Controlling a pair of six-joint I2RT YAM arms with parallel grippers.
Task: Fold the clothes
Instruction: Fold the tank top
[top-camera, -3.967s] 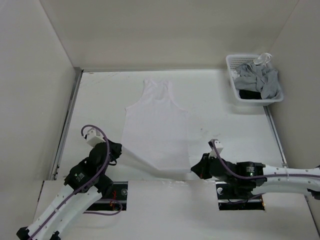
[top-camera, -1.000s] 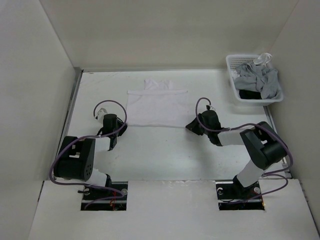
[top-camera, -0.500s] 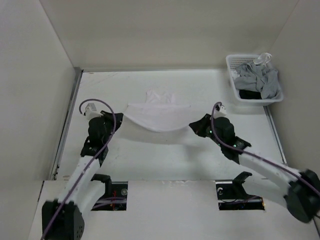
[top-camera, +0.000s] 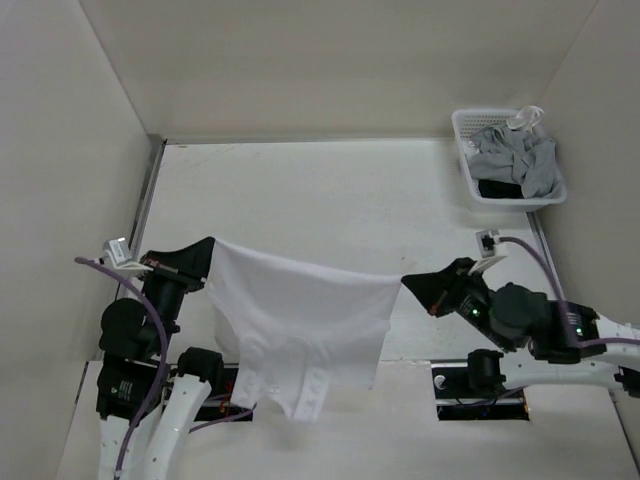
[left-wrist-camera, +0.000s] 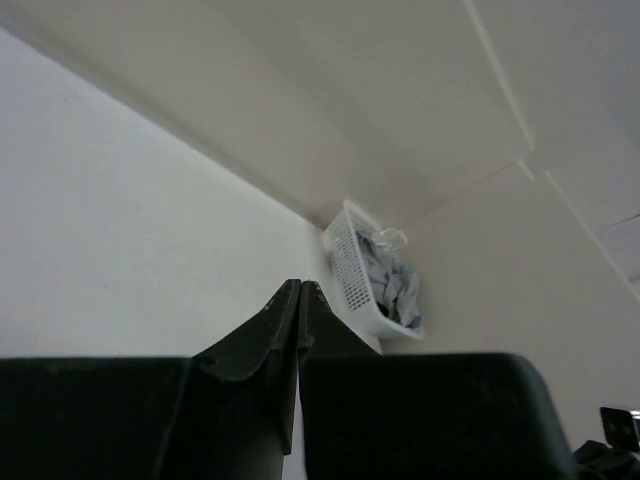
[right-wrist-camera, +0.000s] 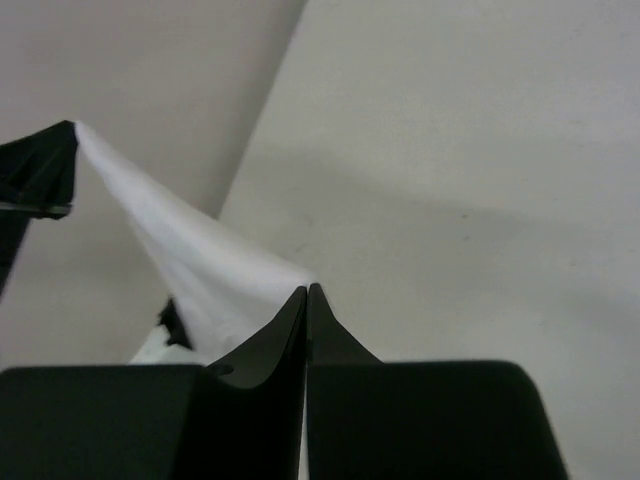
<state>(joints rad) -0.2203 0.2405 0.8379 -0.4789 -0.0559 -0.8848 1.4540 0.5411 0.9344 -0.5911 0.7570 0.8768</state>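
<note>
The left pincer (top-camera: 208, 244) and right pincer (top-camera: 404, 284) each clamp a corner of the white shirt (top-camera: 300, 320), which hangs between them at lower centre.

Plain pale walls (top-camera: 330, 70) box in the white table (top-camera: 330, 190).

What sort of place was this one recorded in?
Probably a lab test cell, not a home: white walls box in a white table, the left gripper and right gripper hold a white garment stretched between them, and a white slotted basket of grey clothes sits far right.
</note>
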